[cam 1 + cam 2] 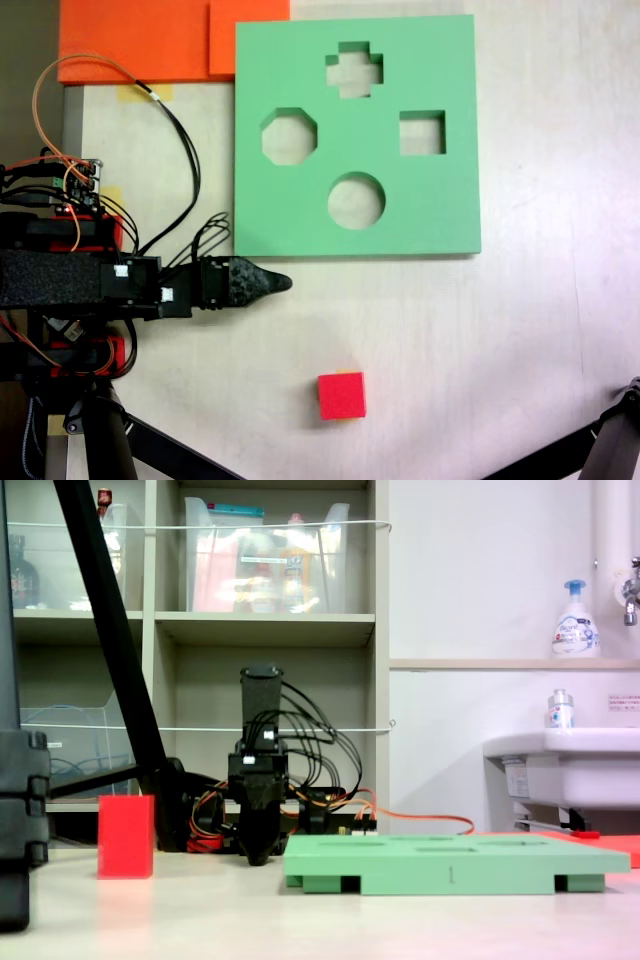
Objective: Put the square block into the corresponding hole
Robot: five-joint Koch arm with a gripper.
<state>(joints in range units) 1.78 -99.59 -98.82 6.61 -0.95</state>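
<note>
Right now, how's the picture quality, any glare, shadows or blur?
In a fixed view from above, light is even and soft, the square block and green foam board cast thin shadows. In a fixed view from table level, the block reflects faintly on the table; the gripper looks dark.

In a fixed view, foam board (290, 215) sits top centre; block (341, 395) lies below it, gripper (283, 283) off its lower-left corner.

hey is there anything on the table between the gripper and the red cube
No. In a fixed view from above, the stretch between the gripper and the red cube is bare table. The green foam board lies off to the other side of the gripper.
</note>
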